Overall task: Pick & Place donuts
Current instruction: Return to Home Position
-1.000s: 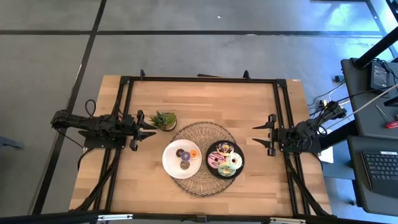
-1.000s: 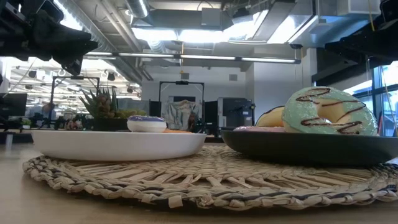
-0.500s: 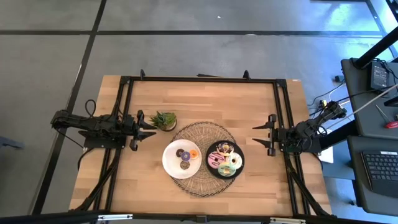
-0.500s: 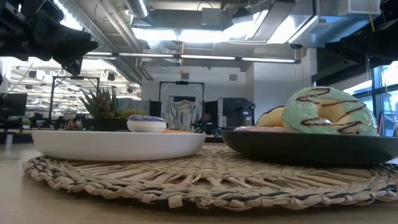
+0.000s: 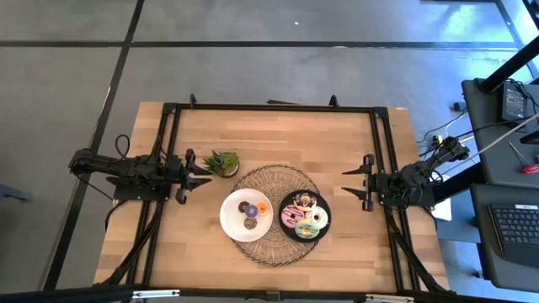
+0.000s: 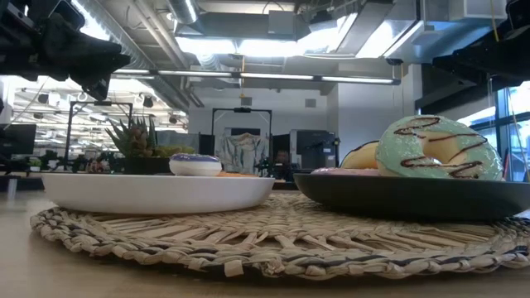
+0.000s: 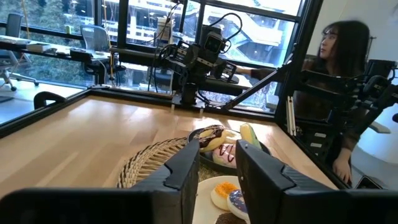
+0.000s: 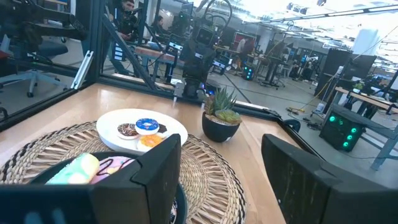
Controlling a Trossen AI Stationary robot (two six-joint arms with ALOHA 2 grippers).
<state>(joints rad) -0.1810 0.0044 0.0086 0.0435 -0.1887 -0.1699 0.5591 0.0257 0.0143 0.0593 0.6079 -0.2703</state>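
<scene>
The left fingers [image 5: 200, 173] stood at the left side of the bench [image 5: 202, 252], just beside the potted plant [image 5: 222, 162], slightly apart and holding nothing. The right fingers [image 5: 352, 175] stood at the right side, wide apart and likewise empty. Both sets pointed inward across the bench. The donuts lay between them on the woven mat [image 5: 278, 181]: four small ones [image 5: 251, 212] on the white plate [image 5: 229, 220], nearer the left fingers, and the larger ones [image 5: 305, 217] on the black plate [image 5: 327, 222], nearer the right fingers. From either set the plates lay ahead and off to one side, well apart from the tips. The green donut [image 6: 439, 147] leaned tilted on its neighbours. No donut was seen on the bare bench. Judgement: the donuts were still there to grasp, and both arms had clearance from the plates.
</scene>
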